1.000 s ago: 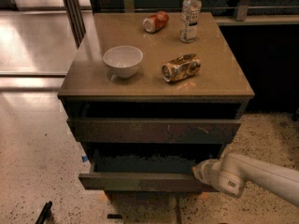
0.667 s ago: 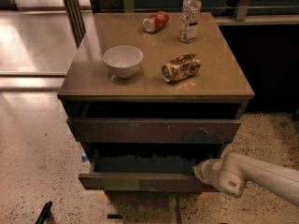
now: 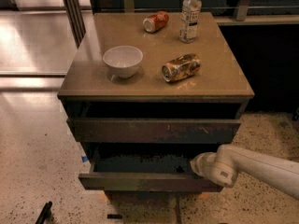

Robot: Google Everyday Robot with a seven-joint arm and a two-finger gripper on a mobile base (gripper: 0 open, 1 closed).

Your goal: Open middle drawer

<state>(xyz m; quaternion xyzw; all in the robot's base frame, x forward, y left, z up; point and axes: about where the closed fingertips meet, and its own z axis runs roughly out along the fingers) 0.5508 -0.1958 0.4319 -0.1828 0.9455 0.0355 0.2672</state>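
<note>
Camera view, tan cabinet top [image 3: 219, 73], speckled floor [image 3: 37, 162], middle drawer [image 3: 140, 182] out, end effector [image 3: 195, 164] at its right, grip unclear

Smooth cream rounded arm [image 3: 264, 169], bulbous wrist [image 3: 220, 168], claw [image 3: 196, 164] at middle drawer's [image 3: 140, 182] right end

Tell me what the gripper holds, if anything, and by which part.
Cannot be told: the gripper is at the middle drawer, at the right end of its front.
</note>
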